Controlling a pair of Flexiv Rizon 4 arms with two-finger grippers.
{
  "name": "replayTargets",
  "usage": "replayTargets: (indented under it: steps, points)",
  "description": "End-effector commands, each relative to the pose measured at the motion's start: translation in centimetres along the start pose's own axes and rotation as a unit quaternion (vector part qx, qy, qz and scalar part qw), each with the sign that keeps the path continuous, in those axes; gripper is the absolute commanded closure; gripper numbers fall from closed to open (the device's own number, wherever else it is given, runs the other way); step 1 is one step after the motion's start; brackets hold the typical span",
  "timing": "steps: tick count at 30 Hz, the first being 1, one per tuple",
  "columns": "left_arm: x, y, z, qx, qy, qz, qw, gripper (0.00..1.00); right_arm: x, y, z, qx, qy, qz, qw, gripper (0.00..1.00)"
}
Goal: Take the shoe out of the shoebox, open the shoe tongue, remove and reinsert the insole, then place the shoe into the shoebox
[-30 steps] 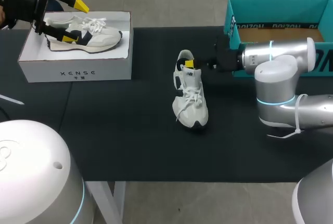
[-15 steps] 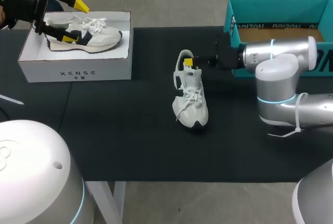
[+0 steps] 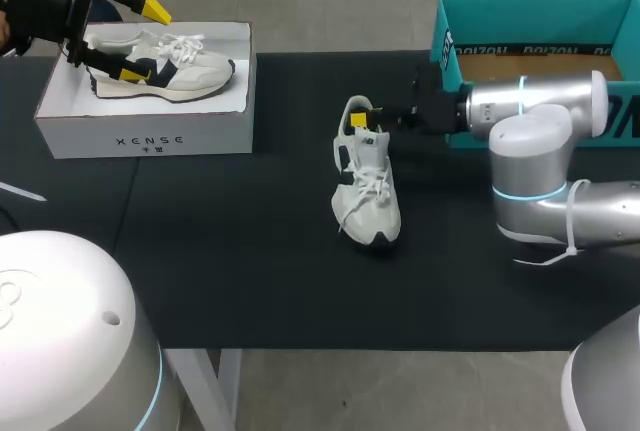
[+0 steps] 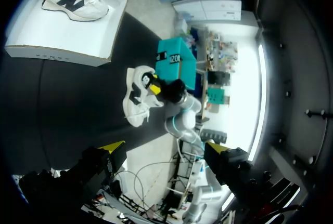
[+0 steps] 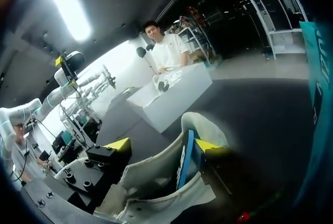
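Shoe (image 3: 367, 186) out on worktop (image 3: 250, 271) centre, heel at 12 o'clock. Right tool (image 5: 162, 146) at heel collar, reaching from 3 o'clock; grip cannot be told. Left tool (image 3: 143, 39) released, over white shoebox (image 3: 145, 136) at 10 o'clock.
Risk: nothing steadies shoe; sideways tug could tip or slide it; loose laces could snag.
Print on shoebox front and on teal box (image 3: 530, 21) at 2 o'clock; not read off.

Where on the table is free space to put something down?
Bare: the near strip of the table in front of the shoe, and the patch between white shoebox and shoe. Crowded: between the shoe and the teal box, where the right gripper sits.
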State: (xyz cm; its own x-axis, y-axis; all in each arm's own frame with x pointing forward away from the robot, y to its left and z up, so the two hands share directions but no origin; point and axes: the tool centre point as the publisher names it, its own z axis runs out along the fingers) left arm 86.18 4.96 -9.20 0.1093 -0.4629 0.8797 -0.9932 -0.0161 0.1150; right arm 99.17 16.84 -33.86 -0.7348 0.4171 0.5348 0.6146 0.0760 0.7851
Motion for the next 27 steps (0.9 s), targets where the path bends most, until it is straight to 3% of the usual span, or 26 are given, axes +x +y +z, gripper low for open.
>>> replayTargets:
  steps: [1,3,4,5,6,12,17,27]
  points:
    - [0.0,0.0,0.0,-0.001,-0.001,0.0,1.0,0.0,0.2,0.1,0.0,0.0,-0.001,-0.001,1.0,0.58]
    - [0.0,0.0,0.0,-0.001,-0.001,0.0,1.0,0.0,0.4,0.3,-0.2,-0.002,-0.003,-0.004,1.0,0.48]
    - [0.0,0.0,0.0,-0.001,-0.001,0.0,1.0,0.0,0.5,0.4,-0.4,-0.004,-0.005,-0.004,1.0,0.27]
    - [0.0,0.0,0.0,-0.001,-0.001,0.0,1.0,0.0,0.5,0.5,-0.6,-0.006,-0.008,-0.005,1.0,0.13]
    - [0.0,0.0,0.0,-0.001,-0.001,0.0,1.0,0.0,0.4,0.5,-0.7,-0.005,-0.01,-0.006,1.0,0.1]
    - [0.0,0.0,0.0,-0.001,-0.001,0.0,1.0,0.0,-0.6,0.0,-1.1,0.02,-0.021,-0.009,1.0,0.02]
    - [0.0,0.0,0.0,-0.001,-0.001,0.0,1.0,0.0,-0.8,0.2,-1.4,0.041,-0.027,-0.018,0.999,0.01]
    - [0.0,0.0,0.0,-0.001,-0.001,0.0,1.0,0.0,-0.4,1.7,-1.7,0.039,-0.026,-0.029,0.998,0.0]
